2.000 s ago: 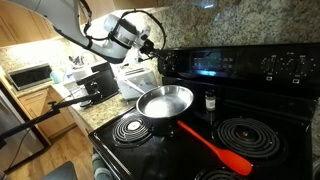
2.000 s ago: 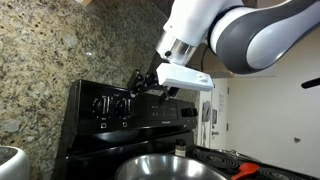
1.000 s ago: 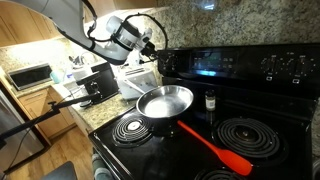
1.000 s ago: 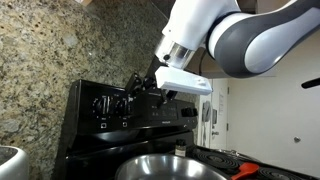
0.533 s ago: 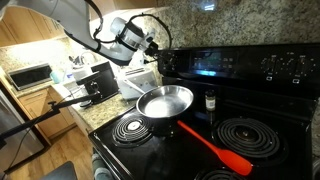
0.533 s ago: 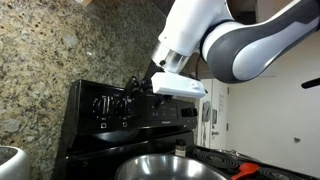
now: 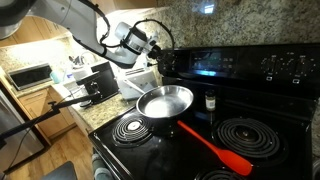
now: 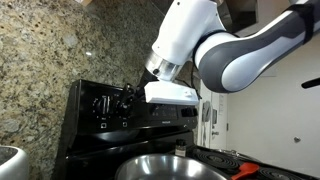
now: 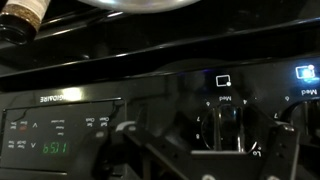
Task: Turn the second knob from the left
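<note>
Now | our arm [image 8: 215, 45] stretches across toward the stove panel [image 7: 240, 62] | gripper [image 9: 205, 137] wide open astride the knob [image 9: 226, 122], holding nothing.

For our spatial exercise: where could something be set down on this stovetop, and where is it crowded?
Free: the front coil beside the pan, and the large coil beside the red spatula. Crowded: between pan, small bottle and spatula.

Steel pan [image 7: 165, 100], red spatula [image 7: 215, 147] and small bottle [image 7: 209, 101] on black stovetop [image 7: 170, 152]
</note>
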Controlling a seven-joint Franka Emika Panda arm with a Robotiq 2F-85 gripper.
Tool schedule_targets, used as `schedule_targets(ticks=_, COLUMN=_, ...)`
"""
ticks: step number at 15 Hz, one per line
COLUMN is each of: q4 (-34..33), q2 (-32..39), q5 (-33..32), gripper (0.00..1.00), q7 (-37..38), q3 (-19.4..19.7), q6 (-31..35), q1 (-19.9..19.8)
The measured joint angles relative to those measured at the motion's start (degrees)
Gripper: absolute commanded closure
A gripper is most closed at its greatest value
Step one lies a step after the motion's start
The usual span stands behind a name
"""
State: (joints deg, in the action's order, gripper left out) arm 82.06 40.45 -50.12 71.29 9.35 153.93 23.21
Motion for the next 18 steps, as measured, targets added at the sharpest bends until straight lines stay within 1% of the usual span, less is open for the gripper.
schedule_targets(ticks=1, q4=-0.4, q2=0.4, q5=0.0, gripper=0.25, q7=0.0, q3=0.0, q6=0.0, q1=0.0)
schedule_targets(ticks=2, q4=-0.7, q2=0.6, q5=0.0, gripper=0.19, q7=0.0, q3=-0.1, q6=0.0, q1=0.0)
schedule_targets(ticks=3, q4=-1.0, q2=0.7, q5=0.0, gripper=0.08, q7=-0.2, q3=-0.1, q6=0.0, q1=0.1)
schedule_targets(ticks=5, q4=-1.3, q2=0.8, q5=0.0, gripper=0.0, q7=-0.2, q3=-0.4, q6=-0.1, q1=0.1)
schedule_targets(ticks=14, q4=-1.3, q2=0.8, q5=0.0, gripper=0.0, q7=-0.4, q3=-0.3, q6=-0.1, q1=-0.1)
schedule_targets(ticks=18, q4=-1.6, q2=0.0, q5=-0.3, gripper=0.0, q7=-0.4, q3=-0.4, q6=-0.1, q1=0.7)
